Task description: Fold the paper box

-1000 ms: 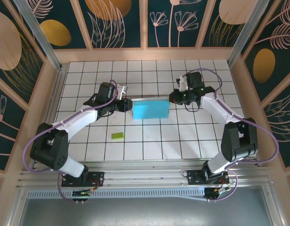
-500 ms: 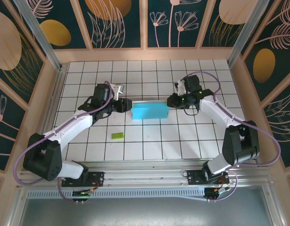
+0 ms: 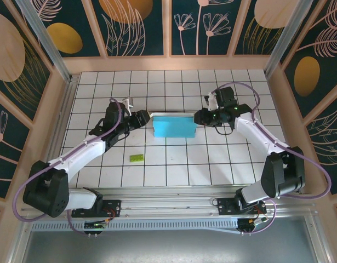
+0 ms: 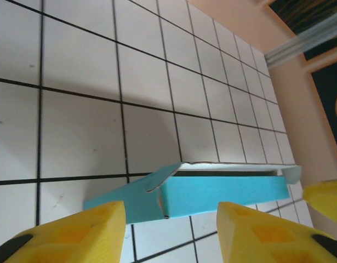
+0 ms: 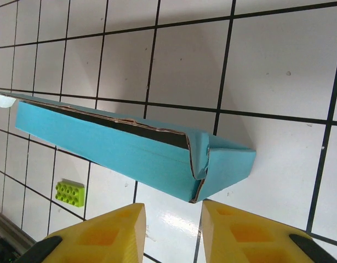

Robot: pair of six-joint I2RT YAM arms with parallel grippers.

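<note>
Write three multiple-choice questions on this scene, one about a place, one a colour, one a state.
1. The paper box lies: A between the left gripper and the right gripper; B left of both; C right of both.
2. The small brick is: A red; B green; C white.
3. The left gripper is: A shut on the box; B shut on the brick; C open.
Answers: 1 A, a gripper at each end; 2 B, green from above; 3 C, fingers apart.

Bright even light, soft shadows; glare on the table (image 5: pixel 168 216), near foreground blurred
</note>
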